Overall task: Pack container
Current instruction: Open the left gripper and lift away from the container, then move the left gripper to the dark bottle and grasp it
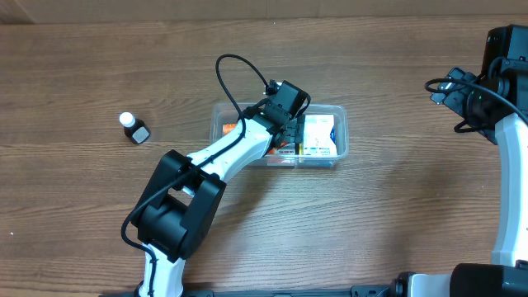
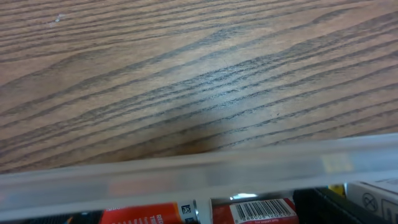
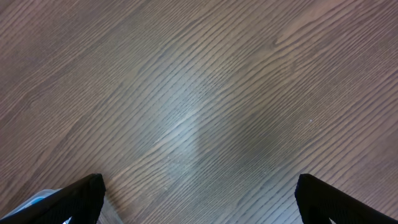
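The clear plastic container (image 1: 342,124) stands mid-table. It holds a white and blue box (image 1: 319,134) and orange and red packs (image 1: 224,129). My left gripper (image 1: 285,132) reaches down into the container's middle, its fingers hidden under the wrist. In the left wrist view the container's rim (image 2: 199,171) crosses the frame, with an orange pack (image 2: 143,214) and a red barcoded pack (image 2: 258,210) just below it. A black finger is at the lower right in that view. My right gripper (image 1: 445,91) hovers at the far right, open and empty over bare wood (image 3: 199,199).
A small dark bottle with a white cap (image 1: 134,128) lies on the table left of the container. The right arm's base and cables (image 1: 503,74) sit at the right edge. The left arm's base (image 1: 190,293) is in front of the container.
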